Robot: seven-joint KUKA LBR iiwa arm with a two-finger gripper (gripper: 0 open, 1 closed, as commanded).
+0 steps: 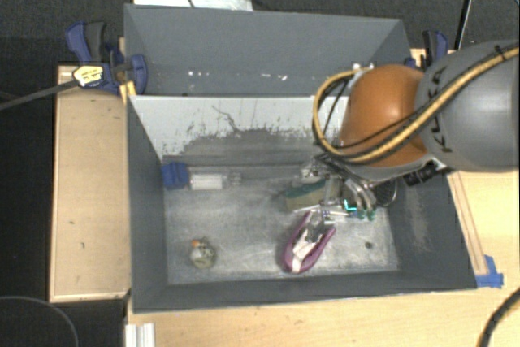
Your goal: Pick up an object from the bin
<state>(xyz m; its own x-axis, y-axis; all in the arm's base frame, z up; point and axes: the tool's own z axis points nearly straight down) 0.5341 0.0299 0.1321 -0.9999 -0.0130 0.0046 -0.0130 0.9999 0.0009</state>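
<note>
Robot's pincer (327, 214) hangs low in the grey metal bin (244, 45), just over the top end of a long purple and white plastic thing (305, 249) near the front wall. It is too hard to see if it is let go, squeezed tight or gripping that thing. A greenish bit (302, 195) beside it is partly hidden by the pincer and hard to make out.
</note>
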